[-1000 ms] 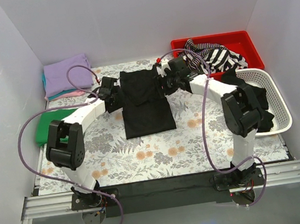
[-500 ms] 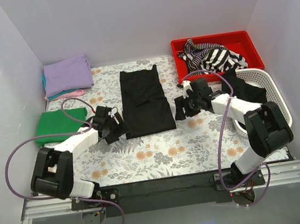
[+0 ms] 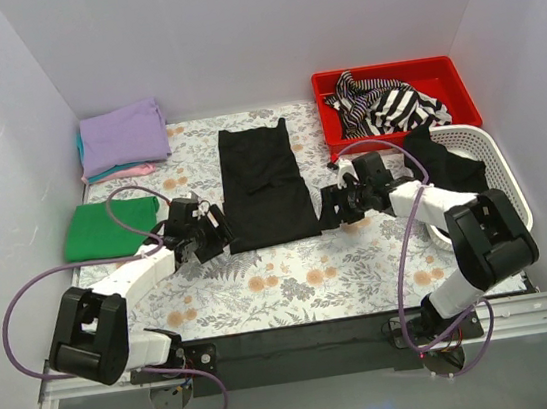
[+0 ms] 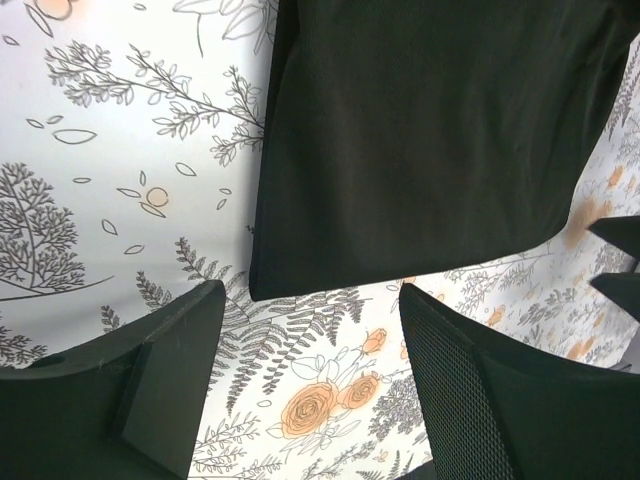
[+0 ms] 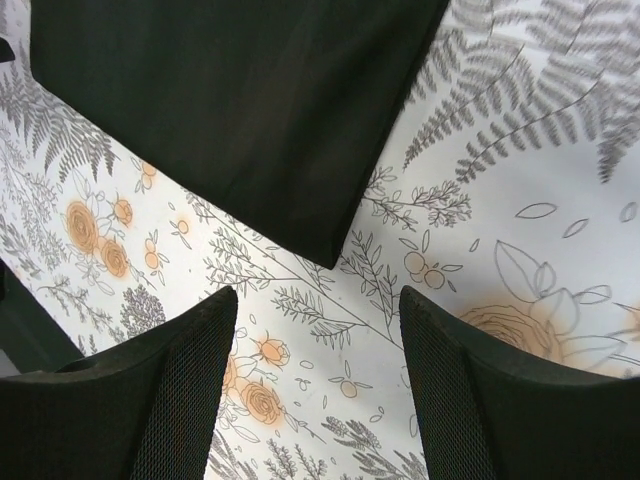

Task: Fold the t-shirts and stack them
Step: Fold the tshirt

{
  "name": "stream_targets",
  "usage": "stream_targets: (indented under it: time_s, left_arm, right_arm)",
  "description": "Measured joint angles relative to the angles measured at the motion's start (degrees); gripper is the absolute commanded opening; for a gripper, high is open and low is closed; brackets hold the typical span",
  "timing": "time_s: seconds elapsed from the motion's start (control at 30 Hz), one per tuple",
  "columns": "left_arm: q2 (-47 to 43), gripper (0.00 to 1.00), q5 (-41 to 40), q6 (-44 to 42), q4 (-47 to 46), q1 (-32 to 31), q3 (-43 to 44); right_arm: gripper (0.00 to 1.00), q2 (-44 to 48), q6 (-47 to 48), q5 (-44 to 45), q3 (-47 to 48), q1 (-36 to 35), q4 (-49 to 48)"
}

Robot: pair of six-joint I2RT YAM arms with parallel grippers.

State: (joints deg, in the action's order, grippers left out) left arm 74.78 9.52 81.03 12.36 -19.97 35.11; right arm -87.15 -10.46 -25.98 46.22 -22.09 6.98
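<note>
Furthest left, a folded green fabric t-shirt point(image 3: 110, 229) lies outboard of my left hand point(image 3: 211, 233). That hand sits low over the floral-printed tabletop point(image 3: 293, 277). Its two fingers are spread with only the print between them, so it grips nothing.

In the left wrist view, the near left corner of the black short-sleeved fabric t-shirt point(image 4: 430, 130) lies just ahead of the fingertips, apart from them. The shirt lies flat as a long strip, sleeves turned in, between my two hands.

I judge it light, thin and limp. It should sag and slide on itself if lifted from one point, and a pinch on the top layer alone would peel the fold open. I would take it at the two near hem corners, catching every layer.

On the right, my right hand point(image 3: 332, 207) mirrors the left. Its fingers are apart and empty, with the shirt's near right corner just beyond its fingertips and slightly inboard.
</note>
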Motion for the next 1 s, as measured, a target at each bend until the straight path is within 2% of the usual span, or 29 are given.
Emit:
stream_targets:
  time_s: [0.27, 0.7, 0.77, 0.8, 0.87, 0.9, 1.0]
  left_arm:
    - [3.3, 0.69, 3.4, 0.4, -4.0, 0.0, -1.5]
    - [6.6, 0.67, 10.6, 3.7, -18.2, 0.2, -5.8]
    - [6.6, 0.66, 11.1, 4.1, -20.0, 0.2, -6.7]
    - [6.7, 0.66, 11.3, 4.3, -20.7, 0.2, -7.0]
    - [7.2, 0.63, 11.8, 4.7, -22.0, 0.2, -7.3]
    - [7.6, 0.62, 12.1, 4.9, -22.5, 0.3, -7.3]
    - [8.4, 0.53, 12.3, 5.0, -23.6, 0.3, -7.3]
  right_arm:
    - [0.72, -5.6, -3.4, -5.8, -2.2, 0.7, -5.4]
    - [0.66, -11.2, -9.5, -15.0, -3.0, 0.7, -16.9]
    - [0.60, -11.4, -10.3, -15.3, -3.7, 0.7, -18.4]
    - [0.52, -11.7, -10.6, -15.6, -3.9, 0.7, -19.0]
    - [0.47, -13.1, -11.6, -16.3, -4.1, 0.7, -20.4]
    - [0.35, -14.1, -12.2, -17.1, -4.2, 0.7, -21.5]
    - [0.26, -16.6, -13.7, -18.3, -4.1, 0.7, -23.9]
